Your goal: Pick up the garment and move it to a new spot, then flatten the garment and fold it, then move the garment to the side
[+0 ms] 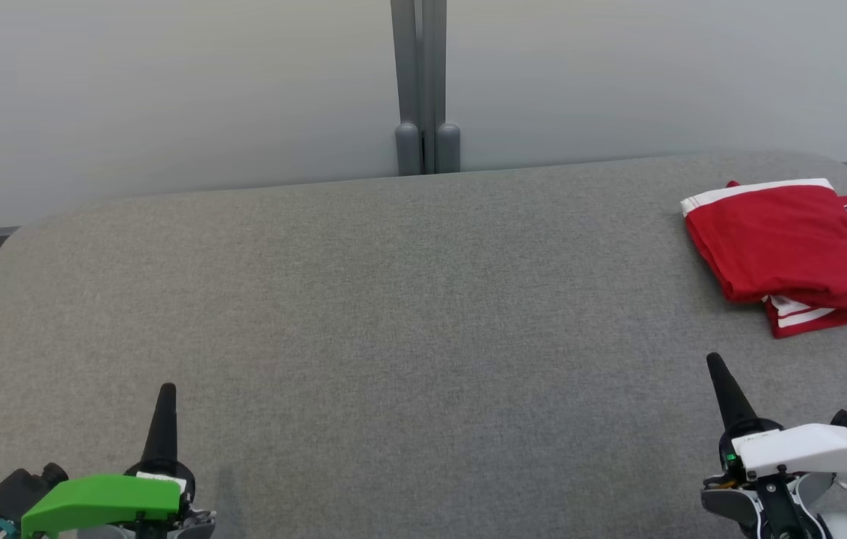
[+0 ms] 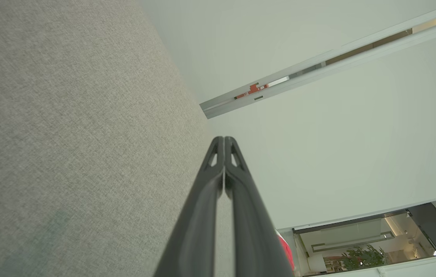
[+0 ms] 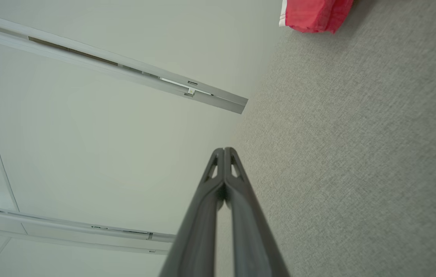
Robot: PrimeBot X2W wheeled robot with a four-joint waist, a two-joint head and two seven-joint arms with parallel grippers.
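Note:
The garment (image 1: 797,251) is a red jersey with white trim and dark numerals, folded into a compact stack at the far right of the grey fabric surface (image 1: 408,314). A corner of the garment (image 3: 314,15) also appears at the top of the right wrist view. My left gripper (image 1: 167,391) rests at the lower left, fingers pressed together, holding nothing. My right gripper (image 1: 714,361) sits at the lower right, also shut and empty, a short way in front of the jersey. Both wrist views show the fingertips touching, left gripper (image 2: 223,138) and right gripper (image 3: 223,149).
A pale wall (image 1: 169,90) with a grey vertical post (image 1: 423,82) runs behind the surface. The surface's rounded far corners drop off at left and right. Through a doorway in the left wrist view I see a plant (image 2: 360,257).

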